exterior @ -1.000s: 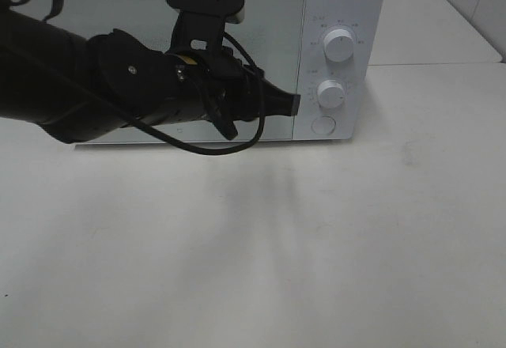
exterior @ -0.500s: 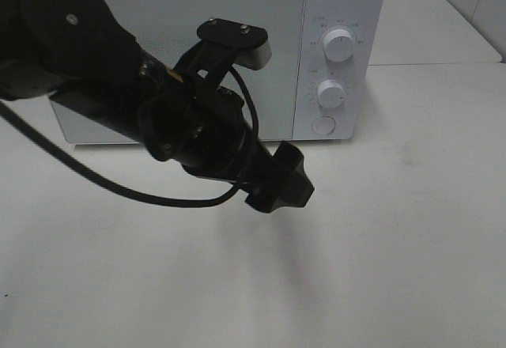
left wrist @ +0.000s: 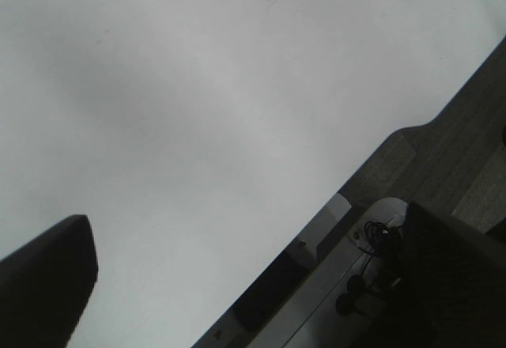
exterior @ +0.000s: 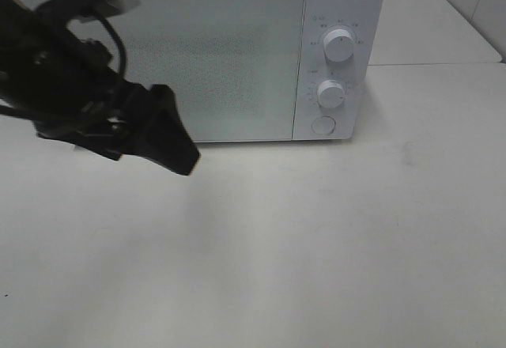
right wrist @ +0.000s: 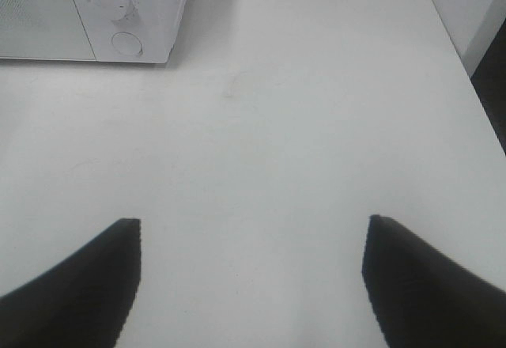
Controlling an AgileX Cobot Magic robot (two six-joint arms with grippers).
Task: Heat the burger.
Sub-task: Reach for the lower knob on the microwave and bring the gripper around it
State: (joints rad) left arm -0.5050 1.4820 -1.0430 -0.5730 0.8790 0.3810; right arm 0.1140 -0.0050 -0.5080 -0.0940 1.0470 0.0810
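Jaws on both arms are released and carry nothing. The left jaws hang above the bench (exterior: 316, 245) in front of the microwave (exterior: 213, 55), and the right jaws spread over bare bench off its dial end. We cannot see the burger in any view. The microwave door is shut and its frosted front hides the inside, so we judge that the burger may be in there. Whether the two dials (exterior: 339, 46) are set, we cannot tell. Heating and taking the burger out are likely what is left. Small marks ring the dials, too small to read, and no brand shows.
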